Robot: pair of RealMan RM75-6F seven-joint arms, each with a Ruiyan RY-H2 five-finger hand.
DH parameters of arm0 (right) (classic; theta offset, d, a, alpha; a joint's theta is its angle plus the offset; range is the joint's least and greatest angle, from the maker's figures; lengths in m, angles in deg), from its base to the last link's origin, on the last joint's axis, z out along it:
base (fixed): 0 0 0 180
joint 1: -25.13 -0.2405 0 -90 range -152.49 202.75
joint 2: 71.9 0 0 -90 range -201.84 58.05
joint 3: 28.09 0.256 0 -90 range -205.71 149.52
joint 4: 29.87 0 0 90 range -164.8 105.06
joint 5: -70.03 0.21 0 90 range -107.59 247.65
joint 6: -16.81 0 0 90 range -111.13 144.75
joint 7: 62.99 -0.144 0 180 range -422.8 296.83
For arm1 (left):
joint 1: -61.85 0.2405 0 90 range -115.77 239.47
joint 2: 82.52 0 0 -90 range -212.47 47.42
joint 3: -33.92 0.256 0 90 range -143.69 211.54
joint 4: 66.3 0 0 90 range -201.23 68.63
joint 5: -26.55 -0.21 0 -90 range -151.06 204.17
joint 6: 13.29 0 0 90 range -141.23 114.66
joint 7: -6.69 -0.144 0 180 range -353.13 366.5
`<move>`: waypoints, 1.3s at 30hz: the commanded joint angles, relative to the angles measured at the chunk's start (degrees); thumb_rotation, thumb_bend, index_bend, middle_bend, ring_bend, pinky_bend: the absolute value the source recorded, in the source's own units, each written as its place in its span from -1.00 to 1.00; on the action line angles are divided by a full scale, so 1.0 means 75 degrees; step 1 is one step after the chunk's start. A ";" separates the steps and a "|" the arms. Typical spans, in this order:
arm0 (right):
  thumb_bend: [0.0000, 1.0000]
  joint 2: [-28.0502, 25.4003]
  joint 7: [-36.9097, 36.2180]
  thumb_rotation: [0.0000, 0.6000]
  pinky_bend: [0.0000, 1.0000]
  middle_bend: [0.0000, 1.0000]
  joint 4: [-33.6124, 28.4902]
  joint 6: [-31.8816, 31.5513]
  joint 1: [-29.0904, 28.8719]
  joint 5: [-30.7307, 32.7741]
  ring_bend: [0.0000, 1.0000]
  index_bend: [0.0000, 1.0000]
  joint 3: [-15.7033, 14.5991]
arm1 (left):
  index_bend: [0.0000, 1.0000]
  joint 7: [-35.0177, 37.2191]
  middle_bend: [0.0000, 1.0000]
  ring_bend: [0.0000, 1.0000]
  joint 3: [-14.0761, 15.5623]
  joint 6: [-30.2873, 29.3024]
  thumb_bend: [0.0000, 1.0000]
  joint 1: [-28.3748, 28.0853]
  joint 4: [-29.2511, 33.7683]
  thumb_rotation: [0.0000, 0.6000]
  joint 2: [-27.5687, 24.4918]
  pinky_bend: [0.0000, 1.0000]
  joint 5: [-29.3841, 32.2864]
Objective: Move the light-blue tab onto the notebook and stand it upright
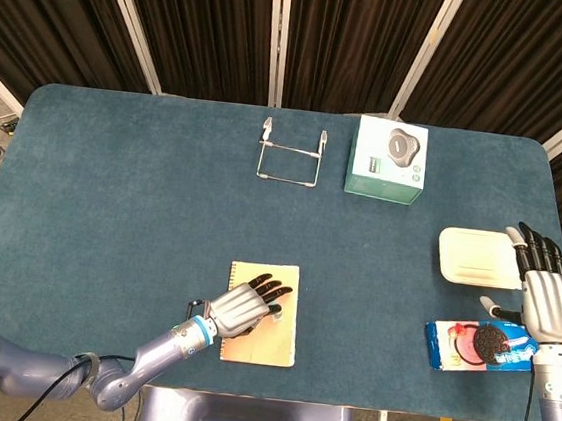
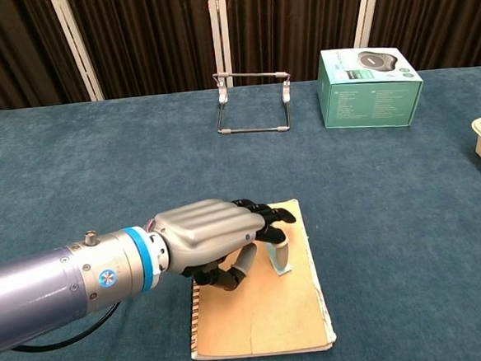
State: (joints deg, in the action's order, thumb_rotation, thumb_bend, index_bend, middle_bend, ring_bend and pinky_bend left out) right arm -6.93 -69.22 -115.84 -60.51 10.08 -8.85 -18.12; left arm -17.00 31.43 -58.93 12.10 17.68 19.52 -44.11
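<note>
Light-blue tab (image 2: 280,255) lies flat on notebook (image 2: 267,321), left robot hand's finger resting on it.

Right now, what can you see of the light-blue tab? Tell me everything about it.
The light-blue tab is a small, pale blue, flat-sided piece, plastic by the look of it. In the chest view it lies flat on the tan notebook, near that cover's far right part. The left hand arches over it, one fingertip resting on it. In the head view the hand hides almost all of it.
</note>
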 commanded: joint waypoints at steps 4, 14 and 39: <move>-1.00 -0.0013 -0.0009 1.00 -1.00 -1.00 -0.0004 -0.0004 0.0008 0.0007 -1.00 -0.94 0.0013 | -0.34 -0.0072 -1.00 -1.00 0.0095 0.0108 1.00 0.0014 -0.0051 1.00 0.0034 -1.00 0.0126; -1.00 -0.0026 -0.0044 1.00 -1.00 -1.00 0.0001 0.0006 0.0014 0.0001 -1.00 -0.94 0.0024 | -0.35 0.0025 -1.00 -1.00 -0.0009 -0.0015 1.00 0.0010 -0.0007 1.00 0.0044 -1.00 0.0043; -1.00 -0.0023 -0.0095 1.00 -1.00 -1.00 -0.0010 0.0040 0.0011 -0.0032 -1.00 -0.94 0.0021 | -0.36 -0.0048 -1.00 -1.00 -0.0025 0.0064 1.00 -0.0090 -0.0250 1.00 0.0349 -1.00 0.0026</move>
State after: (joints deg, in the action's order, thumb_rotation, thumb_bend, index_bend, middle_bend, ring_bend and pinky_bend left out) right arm -7.10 -69.94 -115.92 -60.21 10.17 -9.09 -17.96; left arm -17.22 31.18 -58.55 11.44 15.93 22.03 -44.06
